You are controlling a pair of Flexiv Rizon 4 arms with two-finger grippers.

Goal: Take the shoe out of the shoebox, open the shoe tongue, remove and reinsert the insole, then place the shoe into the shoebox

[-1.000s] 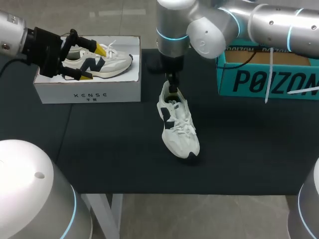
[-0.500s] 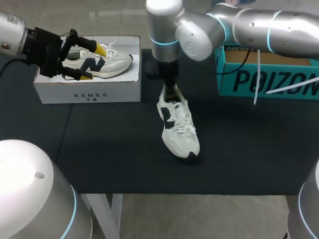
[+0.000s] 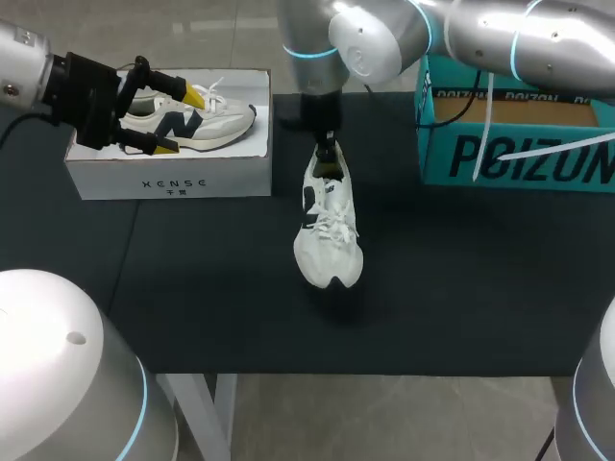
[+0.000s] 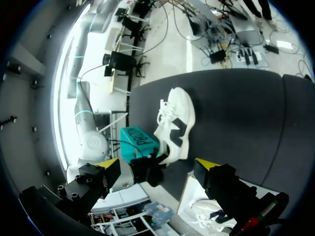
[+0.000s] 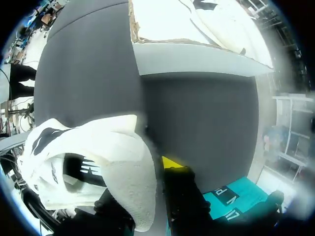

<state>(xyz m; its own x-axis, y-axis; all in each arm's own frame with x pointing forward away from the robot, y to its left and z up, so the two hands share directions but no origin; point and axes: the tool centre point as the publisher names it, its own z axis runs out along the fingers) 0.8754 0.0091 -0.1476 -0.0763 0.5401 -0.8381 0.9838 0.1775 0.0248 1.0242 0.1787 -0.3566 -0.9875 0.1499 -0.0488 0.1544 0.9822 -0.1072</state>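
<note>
The right gripper (image 3: 328, 152) pinches the shoe (image 3: 329, 240) by its heel. Hold it steady so the left gripper (image 3: 180, 122), fingers spread, can open the tongue (image 3: 331, 194).

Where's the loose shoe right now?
Head view: the loose shoe is mid-table, between the white shoebox and the teal box, its heel in the right gripper.

Silver arms (image 3: 538, 43), cyan rings (image 3: 312, 55), yellow-tipped black claws (image 3: 181, 121)
</note>
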